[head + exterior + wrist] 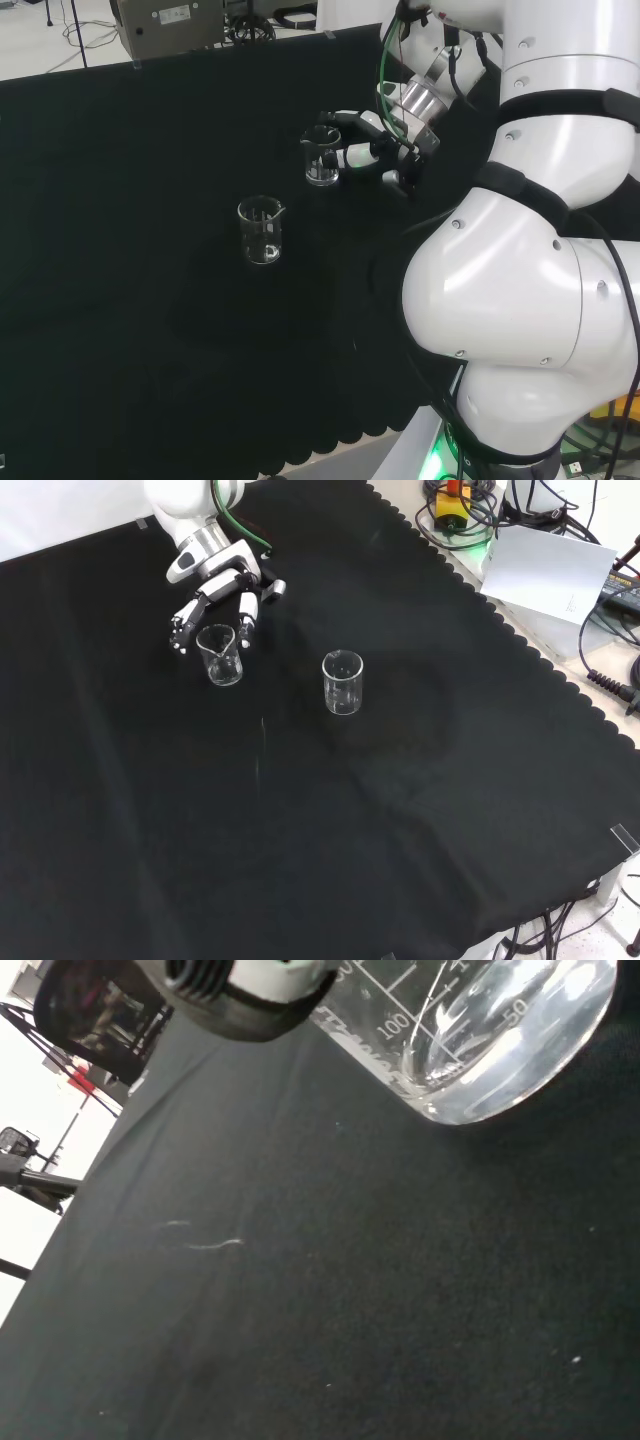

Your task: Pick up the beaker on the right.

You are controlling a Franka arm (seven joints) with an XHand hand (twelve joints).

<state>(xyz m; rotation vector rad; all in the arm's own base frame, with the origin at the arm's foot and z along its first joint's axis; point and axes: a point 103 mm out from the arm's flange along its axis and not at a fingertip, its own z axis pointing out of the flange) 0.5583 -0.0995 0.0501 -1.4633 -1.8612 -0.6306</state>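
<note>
Two clear glass beakers stand upright on the black cloth. In the head view the right one (321, 157) stands next to the hand (385, 150). The other (261, 230) is nearer and to the left. In the front view the hand (215, 580) comes in from the top, its fingers (247, 615) spread and reaching down on both sides of the left beaker (220, 655), which rests on the cloth. I cannot tell if they touch the glass. The second beaker (343, 683) stands apart to the right. In the wrist view the beaker's base (500, 1050) looms close beside a fingertip (250, 990).
The arm's white links (530, 270) stand large at the head view's right. Beyond the cloth's scalloped edge (520, 645) lie a sheet of paper (550, 570) and cables. A grey box (165, 25) sits behind the bench's far edge.
</note>
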